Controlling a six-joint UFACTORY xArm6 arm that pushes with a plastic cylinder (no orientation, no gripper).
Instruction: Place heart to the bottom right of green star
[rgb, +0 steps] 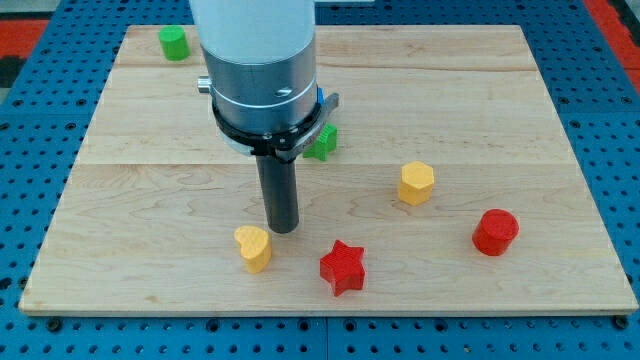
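The yellow heart (253, 247) lies near the view's bottom, left of centre. The green star (322, 143) sits higher up, near the middle of the board, partly hidden behind the arm's body. My tip (284, 229) rests on the board just to the upper right of the heart, close to it or touching it. The heart is below and to the left of the green star.
A red star (343, 267) lies right of the heart. A yellow hexagon block (416, 183) and a red cylinder (495, 232) sit toward the view's right. A green cylinder (174, 43) is at the top left. The wooden board (560, 120) ends on a blue pegboard.
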